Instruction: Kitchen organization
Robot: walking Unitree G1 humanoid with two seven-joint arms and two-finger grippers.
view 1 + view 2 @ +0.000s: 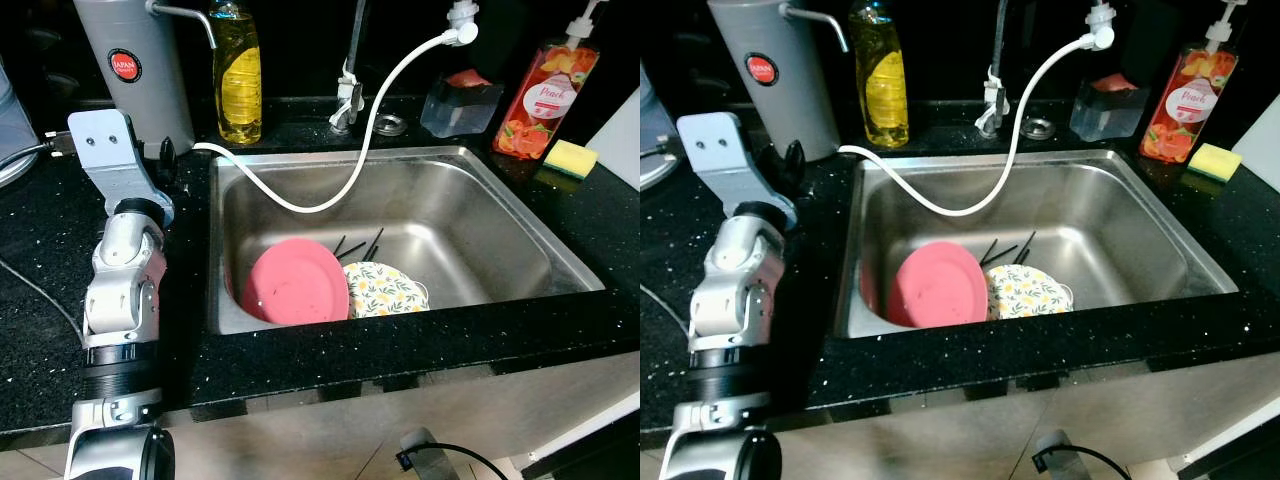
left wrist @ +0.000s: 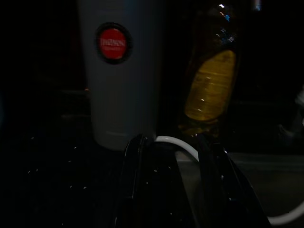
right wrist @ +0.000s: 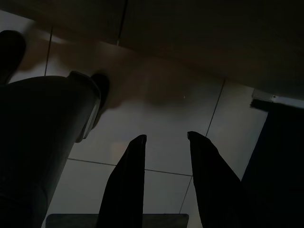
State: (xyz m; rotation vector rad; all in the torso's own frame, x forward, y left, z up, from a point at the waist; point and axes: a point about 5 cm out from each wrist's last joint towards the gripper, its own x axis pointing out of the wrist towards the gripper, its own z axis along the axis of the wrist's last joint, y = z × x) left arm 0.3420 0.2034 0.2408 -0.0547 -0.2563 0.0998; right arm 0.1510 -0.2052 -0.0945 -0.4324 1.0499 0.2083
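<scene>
A pink plate (image 1: 297, 281) leans in the steel sink (image 1: 470, 215), with a floral dish (image 1: 385, 289) beside it and dark chopsticks (image 1: 360, 246) behind. My left gripper (image 2: 173, 142) is open over the black counter left of the sink, and its black fingers (image 1: 165, 158) point at a grey canister (image 1: 135, 60). A white hose (image 1: 330, 195) runs past the fingertips, and a yellow liquid bottle (image 1: 238, 75) stands just beyond. My right gripper (image 3: 166, 137) hangs open above the tiled floor.
The tap (image 1: 350, 90) stands behind the sink. At the back right are a clear soap holder (image 1: 460, 105), a peach soap pump bottle (image 1: 545, 95) and a yellow sponge (image 1: 570, 157). A cable (image 1: 30, 290) crosses the left counter. A dark bulky shape (image 3: 38, 142) is beside the right gripper.
</scene>
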